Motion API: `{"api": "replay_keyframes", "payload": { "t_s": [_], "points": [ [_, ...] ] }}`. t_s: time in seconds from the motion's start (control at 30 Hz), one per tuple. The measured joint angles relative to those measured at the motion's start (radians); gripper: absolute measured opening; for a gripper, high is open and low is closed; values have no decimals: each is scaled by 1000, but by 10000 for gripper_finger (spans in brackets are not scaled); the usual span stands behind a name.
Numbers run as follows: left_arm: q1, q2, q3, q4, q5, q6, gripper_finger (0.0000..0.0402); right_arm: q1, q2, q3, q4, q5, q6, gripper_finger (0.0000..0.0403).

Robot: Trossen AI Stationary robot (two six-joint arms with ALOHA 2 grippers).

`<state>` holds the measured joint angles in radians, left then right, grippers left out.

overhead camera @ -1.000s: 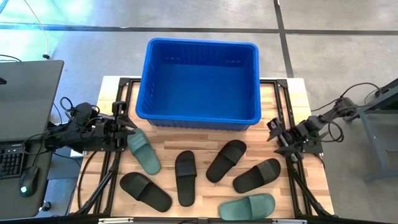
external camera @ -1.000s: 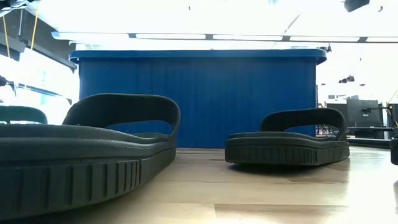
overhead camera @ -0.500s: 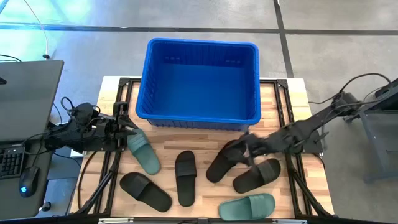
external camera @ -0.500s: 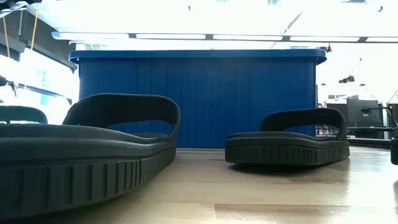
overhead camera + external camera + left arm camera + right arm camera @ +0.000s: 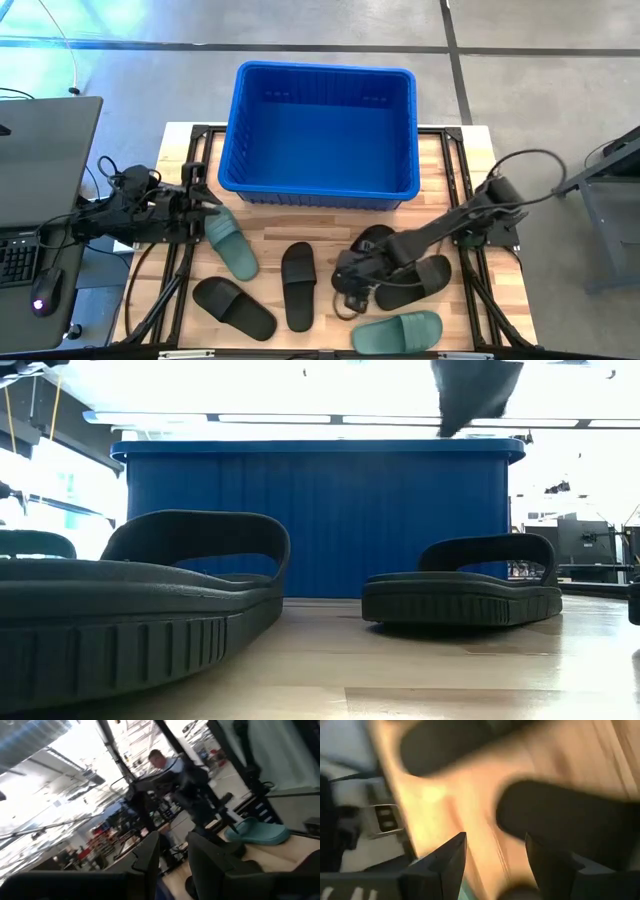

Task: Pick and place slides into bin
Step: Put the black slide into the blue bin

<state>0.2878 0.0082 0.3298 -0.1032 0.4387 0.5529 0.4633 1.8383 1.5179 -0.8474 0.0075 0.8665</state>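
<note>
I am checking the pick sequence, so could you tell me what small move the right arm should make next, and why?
Probably lower the right gripper onto the black slide beneath it and close. Its fingers are open and empty, all six slides lie on the table, and the bin holds none.

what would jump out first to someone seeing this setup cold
The big bright blue bin at the table's far edge, empty inside, dominates the high view. In front of it six slides lie scattered on the wooden table, four black and two green, such as the green slide on the left. The right arm stretches across the table, its right gripper above the black slide near the middle, while the left gripper waits at the left edge.
</note>
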Motion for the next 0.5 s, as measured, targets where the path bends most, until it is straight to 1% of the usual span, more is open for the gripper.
{"api": "replay_keyframes", "payload": {
  "t_s": [0.07,0.17,0.27,0.37,0.5],
  "points": [
    [0,0,0,0,-39,0,90,-10,64,67,-154,-6,87,188],
    [0,0,0,0,-96,0,90,-26,156,153,-385,-9,126,180],
    [0,0,0,0,-125,0,90,-40,236,217,-562,-9,191,171],
    [0,0,0,0,-129,0,90,-54,301,251,-639,-9,188,162],
    [0,0,0,0,-131,0,90,-66,348,270,-642,-9,102,149]
  ]
}}
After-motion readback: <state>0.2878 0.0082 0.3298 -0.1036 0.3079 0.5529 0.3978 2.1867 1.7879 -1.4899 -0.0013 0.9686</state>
